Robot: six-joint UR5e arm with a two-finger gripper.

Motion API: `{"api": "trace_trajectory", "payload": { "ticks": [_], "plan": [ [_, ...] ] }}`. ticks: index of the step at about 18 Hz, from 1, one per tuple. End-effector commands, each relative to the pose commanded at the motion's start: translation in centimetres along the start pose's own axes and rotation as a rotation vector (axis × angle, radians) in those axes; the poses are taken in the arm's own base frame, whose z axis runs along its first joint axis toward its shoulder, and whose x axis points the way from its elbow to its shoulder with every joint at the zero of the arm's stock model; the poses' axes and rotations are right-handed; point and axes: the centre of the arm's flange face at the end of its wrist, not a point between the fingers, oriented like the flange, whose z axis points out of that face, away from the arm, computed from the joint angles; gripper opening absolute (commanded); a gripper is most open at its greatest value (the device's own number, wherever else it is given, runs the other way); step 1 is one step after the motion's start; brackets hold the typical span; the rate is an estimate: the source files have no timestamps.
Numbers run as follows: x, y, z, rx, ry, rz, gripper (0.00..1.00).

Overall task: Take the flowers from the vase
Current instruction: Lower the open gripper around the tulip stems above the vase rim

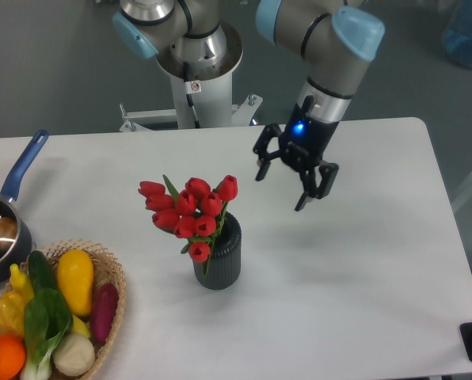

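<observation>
Tulips (190, 212), red with green leaves, stand in a short dark ribbed vase (219, 257) a little left of the middle of the frame, on the white desk (363, 269). The blooms lean toward the left and rise well above the vase's mouth, one bloom drooping down over its rim at the front.

Up and to the right of the flowers hangs the gripper (281, 190), above the desk and apart from the bunch. Its jaws are spread wide with nothing between them, and the whole head is tilted, pointing down and toward the left of the frame. A blue light glows on the wrist just above.

In the lower left corner sits a wicker basket (109, 273) full of vegetables and fruit, among them a yellow squash (75, 281) and an orange (2, 356). Just above it, at the left edge, a saucepan (6, 229) with a blue handle rests on the desk.
</observation>
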Motion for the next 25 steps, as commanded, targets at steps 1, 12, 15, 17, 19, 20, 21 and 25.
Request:
{"api": "trace_trajectory", "payload": {
  "ticks": [1,12,15,17,19,20,21,25],
  "plan": [
    [0.2,-0.4,0.0,0.026,0.006,-0.019,1.0],
    [2.1,-2.9,1.8,0.139,0.07,-0.036,1.0],
    [2.4,-3.3,2.3,0.137,0.078,-0.022,1.0],
    [2.5,-3.5,2.6,0.136,0.083,-0.013,1.0],
    [2.5,-3.5,2.7,0.135,0.082,-0.007,1.0],
    [2.5,-3.5,2.7,0.135,0.082,-0.004,1.0],
    [2.4,-3.6,2.9,0.137,0.083,0.004,1.0],
    [1.9,-4.6,4.0,0.145,0.1,0.053,1.0]
  ]
}}
